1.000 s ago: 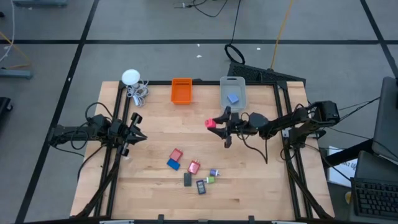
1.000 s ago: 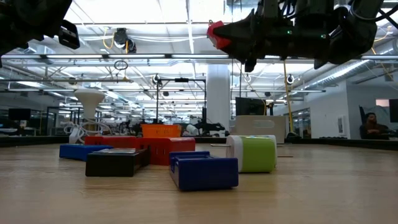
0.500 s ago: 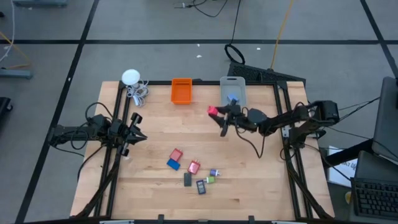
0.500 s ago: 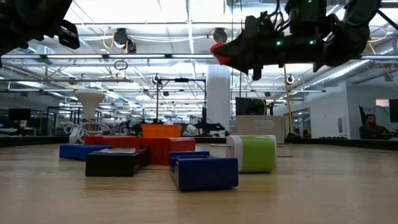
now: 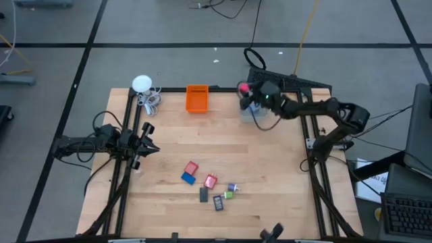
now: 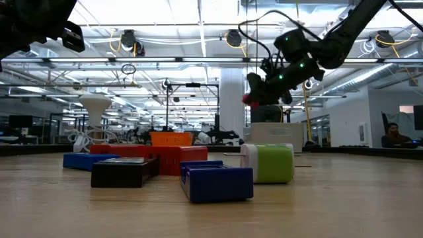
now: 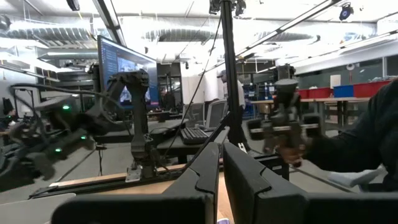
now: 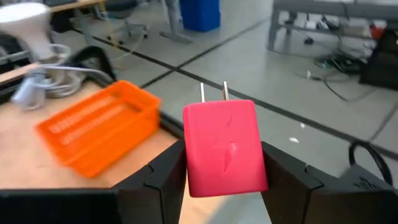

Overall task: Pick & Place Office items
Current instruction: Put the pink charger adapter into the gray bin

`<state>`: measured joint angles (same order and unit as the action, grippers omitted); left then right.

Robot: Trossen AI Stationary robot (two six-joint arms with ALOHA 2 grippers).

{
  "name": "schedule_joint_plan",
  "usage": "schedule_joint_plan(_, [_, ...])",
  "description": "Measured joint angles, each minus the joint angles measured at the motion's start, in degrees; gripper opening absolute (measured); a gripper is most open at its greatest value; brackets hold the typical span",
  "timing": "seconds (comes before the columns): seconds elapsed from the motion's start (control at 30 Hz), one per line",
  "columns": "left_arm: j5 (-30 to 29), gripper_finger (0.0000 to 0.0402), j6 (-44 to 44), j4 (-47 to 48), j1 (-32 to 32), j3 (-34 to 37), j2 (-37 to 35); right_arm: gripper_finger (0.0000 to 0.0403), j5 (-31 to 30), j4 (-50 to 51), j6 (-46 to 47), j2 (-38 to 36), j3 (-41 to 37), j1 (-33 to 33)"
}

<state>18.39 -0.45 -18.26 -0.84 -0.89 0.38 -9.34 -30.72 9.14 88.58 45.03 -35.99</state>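
Right tool [image 8: 225, 163] clamps a pink plastic plug-in charger block [image 8: 225, 148], prongs up, above the clear grey bin [image 5: 259, 113], likely for dropping in; left tool [image 5: 147, 143] waits shut at the counter's [image 5: 270, 182] left edge.

Bright light comes from long ceiling lamps [image 6: 198, 16] high above, and they glare white in the low view. The desk [image 5: 169, 145] is evenly lit with soft, small shadows. The orange bin [image 8: 99, 127] looks smeared with blur. Far things look fuzzy.

Overhead camera straight down, table-level camera facing roomward, wrists forward (shared table [image 5: 270, 169])
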Motion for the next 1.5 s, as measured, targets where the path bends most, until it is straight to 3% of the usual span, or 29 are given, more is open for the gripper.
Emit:
schedule_joint_plan(0.33, [0.0, 0.0024, 0.0, 0.0, 0.0, 0.0, 0.0, 0.0164, 2.1, 8.4, 0.6, 0.3, 0.0, -9.7])
schedule_joint_plan(1.07, [-0.1, 0.0024, 0.0, 0.0, 0.0, 0.0, 0.0, 0.0165, 2.0, 15.1, -0.9, 3.4, 0.0, -9.3])
schedule_joint_plan(1.5, [-0.1, 0.0024, 0.0, 0.0, 0.0, 0.0, 0.0, 0.0193, 3.3, 13.9, -0.6, 3.4, 0.0, -8.5])
